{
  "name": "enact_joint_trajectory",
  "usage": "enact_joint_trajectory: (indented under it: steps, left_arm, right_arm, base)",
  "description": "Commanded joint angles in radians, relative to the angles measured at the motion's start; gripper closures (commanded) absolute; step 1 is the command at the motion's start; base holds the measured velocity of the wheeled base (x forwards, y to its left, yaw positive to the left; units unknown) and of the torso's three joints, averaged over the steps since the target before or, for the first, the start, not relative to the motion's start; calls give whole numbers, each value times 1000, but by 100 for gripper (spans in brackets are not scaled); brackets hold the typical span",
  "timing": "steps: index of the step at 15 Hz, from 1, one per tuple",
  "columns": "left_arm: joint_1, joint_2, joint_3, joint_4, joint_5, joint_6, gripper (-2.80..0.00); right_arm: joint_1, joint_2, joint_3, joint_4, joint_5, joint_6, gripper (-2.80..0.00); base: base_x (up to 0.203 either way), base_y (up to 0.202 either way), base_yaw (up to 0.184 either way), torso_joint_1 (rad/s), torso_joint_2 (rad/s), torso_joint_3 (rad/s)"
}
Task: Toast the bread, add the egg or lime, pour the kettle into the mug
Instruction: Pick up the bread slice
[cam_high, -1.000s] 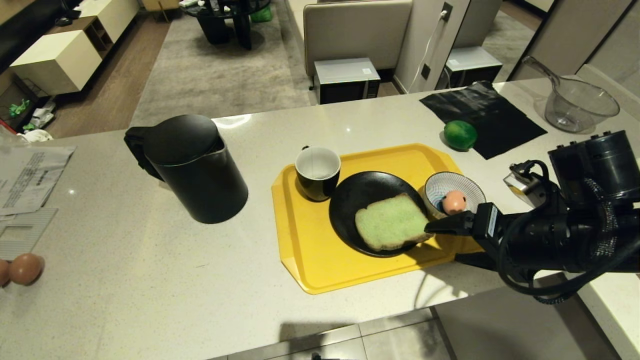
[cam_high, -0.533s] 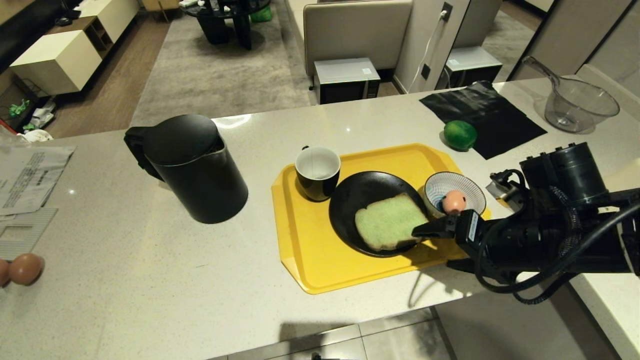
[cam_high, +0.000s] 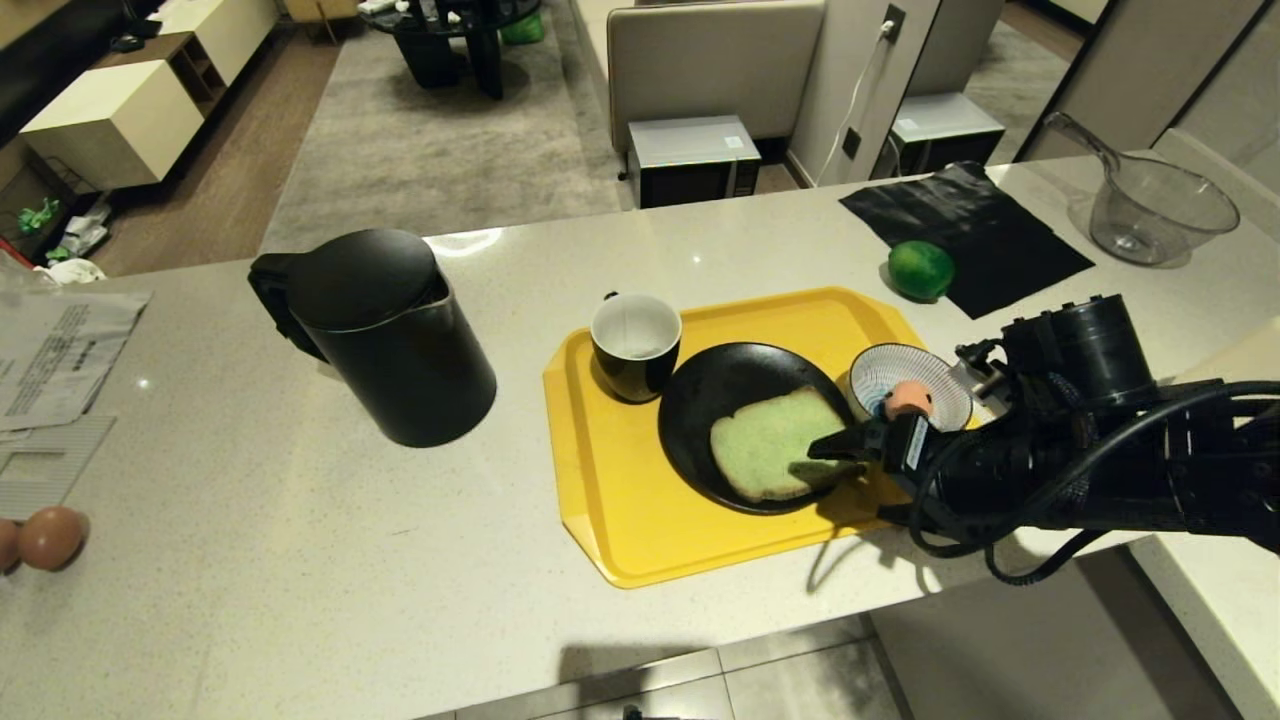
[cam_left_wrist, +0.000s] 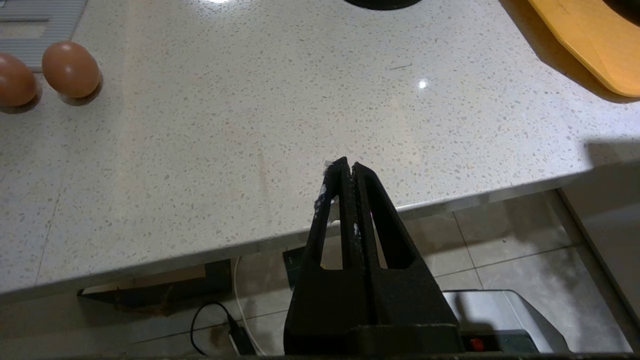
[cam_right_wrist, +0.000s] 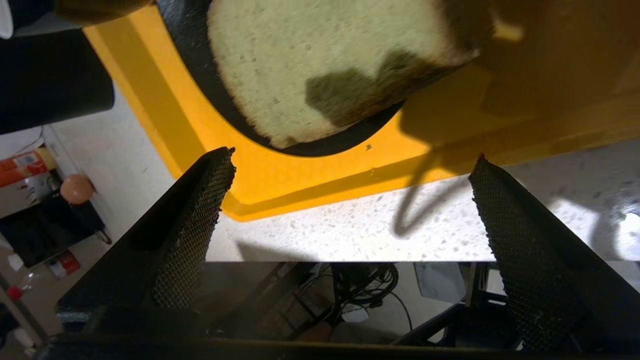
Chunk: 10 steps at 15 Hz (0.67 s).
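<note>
The pale green bread (cam_high: 770, 445) lies on a black plate (cam_high: 715, 385) on the yellow tray (cam_high: 610, 520). My right gripper (cam_high: 835, 455) reaches in from the right, its tips over the bread's right edge, open and empty. In the right wrist view the bread (cam_right_wrist: 320, 60) sits just beyond the wide-spread right gripper (cam_right_wrist: 353, 155). An egg (cam_high: 908, 397) rests in the striped bowl (cam_high: 925, 372). The mug (cam_high: 636, 345) stands at the tray's back left. The black kettle (cam_high: 385, 330) is left of the tray. The lime (cam_high: 920, 268) lies behind the tray's back right corner. My left gripper (cam_left_wrist: 348, 165) is shut, parked at the counter's front edge.
A black cloth (cam_high: 965, 230) and a clear jug (cam_high: 1160, 210) sit at the back right. Two brown eggs (cam_left_wrist: 70, 69) and papers (cam_high: 60, 350) lie at the far left. The counter's front edge (cam_right_wrist: 350, 257) runs just under my right gripper.
My right arm has slid left from beside the striped bowl until its tips reach the bread, and its jaws have spread wider. Nothing else has moved.
</note>
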Motion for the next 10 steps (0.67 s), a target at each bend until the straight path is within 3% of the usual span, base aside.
enact_joint_trajectory:
  steps: [1,10]
  left_arm:
    - [1,-1,0,-1,0,0,0]
    - [1,-1,0,-1,0,0,0]
  right_arm:
    - [-21,15,0,-1,3,-7,-280]
    - [-26,63,-19,-82,8,-17,-280]
  base:
    - [0,0,0,0,0,0]
    - [0,0,0,0,0,0]
